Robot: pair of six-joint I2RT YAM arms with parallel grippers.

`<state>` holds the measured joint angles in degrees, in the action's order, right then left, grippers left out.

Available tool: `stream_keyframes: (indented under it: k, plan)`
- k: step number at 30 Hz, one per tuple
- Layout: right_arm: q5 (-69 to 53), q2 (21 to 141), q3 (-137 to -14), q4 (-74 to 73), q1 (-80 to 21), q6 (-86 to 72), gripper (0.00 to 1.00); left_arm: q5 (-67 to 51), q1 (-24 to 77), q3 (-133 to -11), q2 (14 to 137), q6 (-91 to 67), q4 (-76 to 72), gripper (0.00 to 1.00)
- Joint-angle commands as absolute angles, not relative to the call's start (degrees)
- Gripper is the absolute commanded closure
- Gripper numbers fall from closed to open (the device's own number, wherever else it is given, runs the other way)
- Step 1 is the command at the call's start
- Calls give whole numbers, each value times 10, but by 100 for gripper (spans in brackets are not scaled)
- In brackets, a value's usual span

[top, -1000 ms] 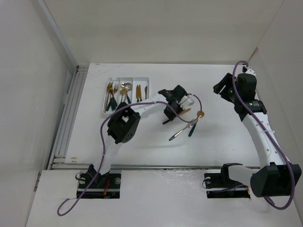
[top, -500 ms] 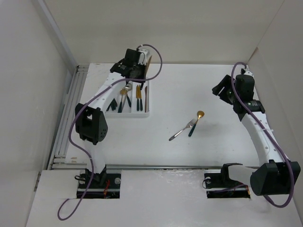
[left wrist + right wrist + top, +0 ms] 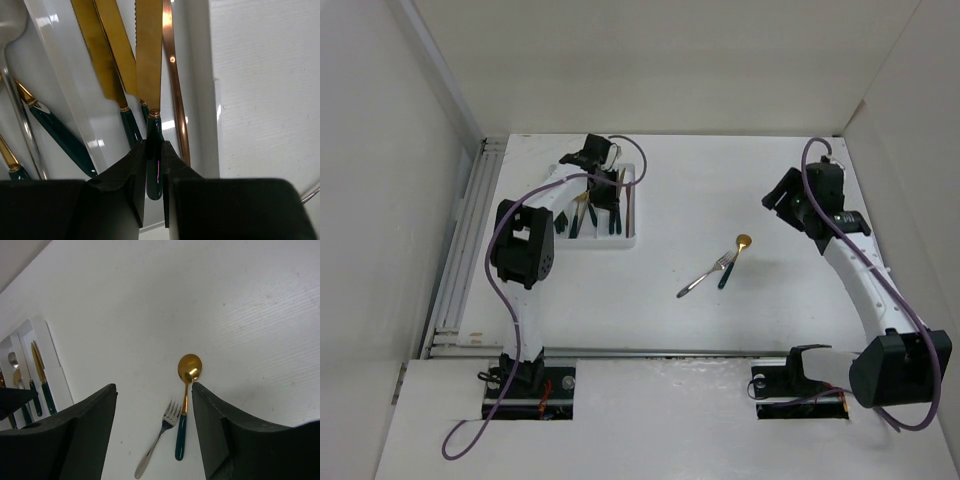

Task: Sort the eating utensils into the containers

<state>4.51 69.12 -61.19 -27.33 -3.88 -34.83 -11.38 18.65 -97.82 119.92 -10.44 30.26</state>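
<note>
Holding: the left gripper (image 3: 153, 150) has its fingers pressed together on the dark green handle of a gold-bladed knife (image 3: 149, 60); the blade points away from the wrist camera
Knife's place: over the right-hand compartment of the tray (image 3: 620, 243), just inside the tray's right wall; it lies along two other gold knives (image 3: 107, 55) already in that compartment; whether it rests on them or hangs above them I cannot tell
Change, left: half a second ago this gripper stood at the tray's far end with the knife raised; it has since come down into the tray; a second ago it was well right of the tray
Next compartment: left of the knives, green handles and a silver stem show; the rest of the tray is hidden by the arm
Right gripper (image 3: 154, 385): fingers spread wide with nothing between them; well to the right of the tray, above the table (image 3: 720, 180)
Change, right: it has shifted a little toward the tray since half a second ago
Loose utensils: a gold spoon (image 3: 190, 367) with a green handle and a silver fork (image 3: 160, 440) lie on the table, right of the tray, between it and the right gripper; the fork's tines sit just beside the spoon's handle; both unmoved since the earlier frames
</note>
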Motion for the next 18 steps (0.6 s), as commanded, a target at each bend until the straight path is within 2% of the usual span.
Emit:
stream_keyframes:
  k: [1,3,4,5,6,7,8,12,18]
  plan:
    - [58,695,-588,-295,-53,-389,33,-132,179,-969,1184,-138,287,100]
    - [52,695,-566,-295,-61,-411,33,-132,173,-962,1189,-144,287,98]
    - [52,695,-547,-295,-70,-417,33,-132,173,-962,1195,-144,287,92]
    - [52,695,-537,-295,-76,-429,33,-139,173,-962,1195,-144,287,85]
    - [52,695,-529,-295,-86,-434,34,-145,173,-962,1195,-144,287,68]
    - [45,703,-513,-290,-91,-439,34,-145,173,-962,1195,-144,287,60]
    - [45,703,-504,-290,-98,-439,40,-150,173,-962,1195,-144,287,56]
    - [37,737,-464,-250,-124,-472,59,-150,168,-985,1195,-144,294,48]
    - [20,792,-447,-221,-130,-468,59,-132,168,-1041,1173,-131,322,48]
